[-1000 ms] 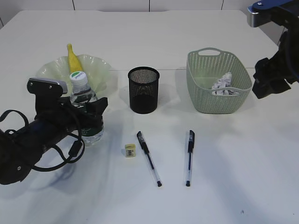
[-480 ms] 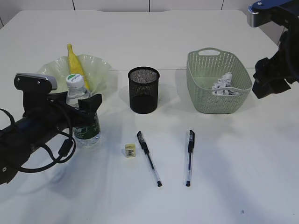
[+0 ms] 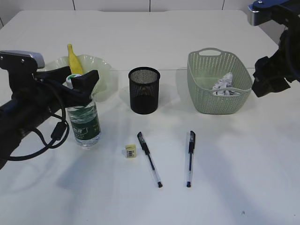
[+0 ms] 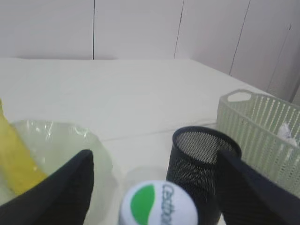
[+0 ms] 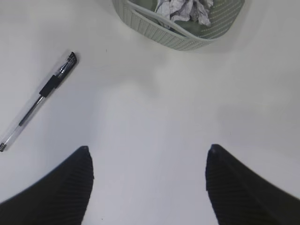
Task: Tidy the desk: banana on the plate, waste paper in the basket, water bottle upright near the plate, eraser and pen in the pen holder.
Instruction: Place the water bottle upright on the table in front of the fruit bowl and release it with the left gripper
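The water bottle (image 3: 85,124) stands upright on the desk (image 3: 234,154) just in front of the plate (image 3: 101,68). My left gripper (image 3: 78,78) is open at the level of the bottle's white cap (image 4: 158,206), one finger on each side with a gap to it. The banana (image 3: 74,58) lies on the plate. Waste paper (image 3: 224,84) is in the basket (image 3: 201,89). The eraser (image 3: 130,150) and two pens (image 3: 149,158) (image 3: 190,157) lie in front of the black pen holder (image 3: 144,90). My right gripper (image 5: 149,154) is open over bare desk, right of the basket.
The left arm and its cables (image 3: 28,122) fill the left edge. In the right wrist view, a pen (image 5: 40,98) lies to the left and the basket rim (image 5: 187,43) at the top. The pen holder (image 4: 201,159) stands close beside the bottle.
My left gripper has risen from the bottle's body to its cap, still open. The bottle still stands free. The right arm has not moved.
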You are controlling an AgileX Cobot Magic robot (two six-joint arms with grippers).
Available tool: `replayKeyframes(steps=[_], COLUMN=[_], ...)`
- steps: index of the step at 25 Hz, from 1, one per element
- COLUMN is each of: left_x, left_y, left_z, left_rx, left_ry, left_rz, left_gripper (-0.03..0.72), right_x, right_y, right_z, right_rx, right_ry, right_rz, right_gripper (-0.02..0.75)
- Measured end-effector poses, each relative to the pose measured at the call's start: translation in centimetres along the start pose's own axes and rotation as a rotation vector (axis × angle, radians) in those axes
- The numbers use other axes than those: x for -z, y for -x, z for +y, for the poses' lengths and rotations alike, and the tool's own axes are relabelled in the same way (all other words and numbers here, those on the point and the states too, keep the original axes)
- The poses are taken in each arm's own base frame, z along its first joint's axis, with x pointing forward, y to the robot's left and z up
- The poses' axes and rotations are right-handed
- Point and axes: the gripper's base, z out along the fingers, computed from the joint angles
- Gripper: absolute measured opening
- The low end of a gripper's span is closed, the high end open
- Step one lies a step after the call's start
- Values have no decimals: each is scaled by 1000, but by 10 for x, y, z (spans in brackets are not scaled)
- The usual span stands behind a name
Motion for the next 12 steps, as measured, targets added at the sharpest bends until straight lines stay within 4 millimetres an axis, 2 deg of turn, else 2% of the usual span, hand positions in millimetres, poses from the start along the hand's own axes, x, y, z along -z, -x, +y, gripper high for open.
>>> replayKeyframes(steps=[8, 12], left_x=[11, 20], left_y=[49, 71], left_z=[-8, -10], left_rx=[-20, -13], left_ry=[-21, -2], left_rz=[-146, -138], left_gripper=[571, 571], right_x=[0, 0], right_y=[0, 1], right_z=[2, 3], right_rx=[-13, -25], right_ry=[19, 37], right_rz=[-4, -5], right_gripper=[554, 554])
